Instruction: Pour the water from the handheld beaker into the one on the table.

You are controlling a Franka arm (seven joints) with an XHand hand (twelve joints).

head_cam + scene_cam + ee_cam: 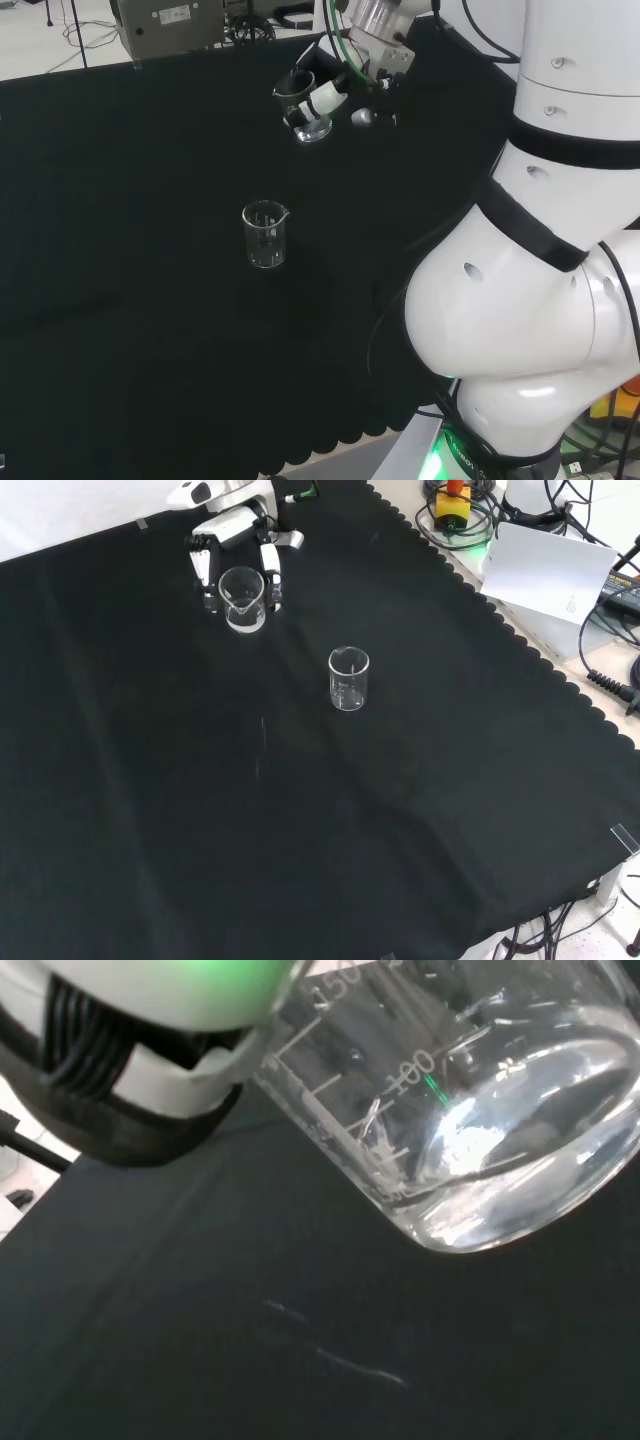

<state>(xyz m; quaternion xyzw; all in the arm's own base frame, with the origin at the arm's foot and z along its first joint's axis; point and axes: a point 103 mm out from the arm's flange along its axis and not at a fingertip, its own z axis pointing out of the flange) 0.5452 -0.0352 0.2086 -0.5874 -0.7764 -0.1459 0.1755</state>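
Note:
The hand [328, 92] is curled round a clear glass beaker [302, 108], held tilted above the black cloth at the far side of the bench in the head view. From the front, the hand [232, 532] sits at the top left, its fingers [271, 580] on both sides of the held beaker [243, 598]. Up close the held beaker [470, 1130] has water pooled in its lower side, with a finger [150, 1060] against the glass. A second clear beaker [265, 234] stands upright on the cloth, apart from the hand, and looks empty [348, 678].
The arm's white links [540, 250] fill the right of the head view. A grey device [170, 25] stands beyond the cloth's far edge. In the front view a white box [545, 575] and cables lie off the cloth at top right.

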